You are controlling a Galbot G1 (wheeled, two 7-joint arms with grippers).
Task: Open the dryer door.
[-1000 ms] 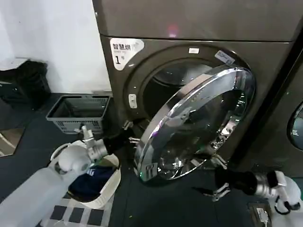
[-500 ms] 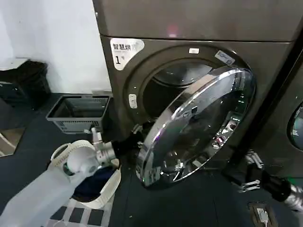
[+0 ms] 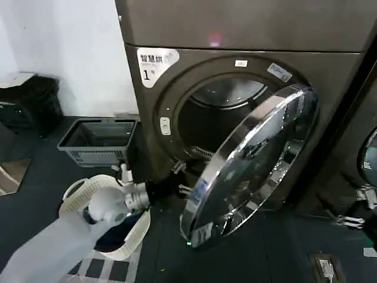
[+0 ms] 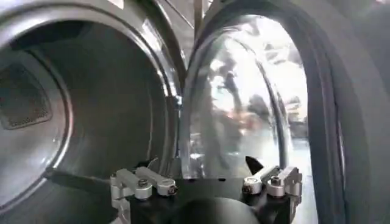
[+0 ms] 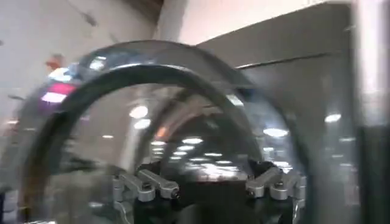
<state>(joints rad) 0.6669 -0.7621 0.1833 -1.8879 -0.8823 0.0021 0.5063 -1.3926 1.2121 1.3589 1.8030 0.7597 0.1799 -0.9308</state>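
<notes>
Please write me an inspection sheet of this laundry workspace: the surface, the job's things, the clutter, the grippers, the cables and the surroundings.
Surface: dark floor, checkered tiles at the near left.
Job's things: dryer with label "1"; dryer door swung partly open, drum opening visible.
Clutter: grey basket on the floor left of the dryer; white laundry basket holding dark cloth, under the left arm.
Grippers: left gripper at the door's lower free edge, fingers open; right gripper low at the right, apart from the door, fingers open.
Cables: nothing seen.
Surroundings: white wall at left; neighbouring machine at the right edge.
</notes>
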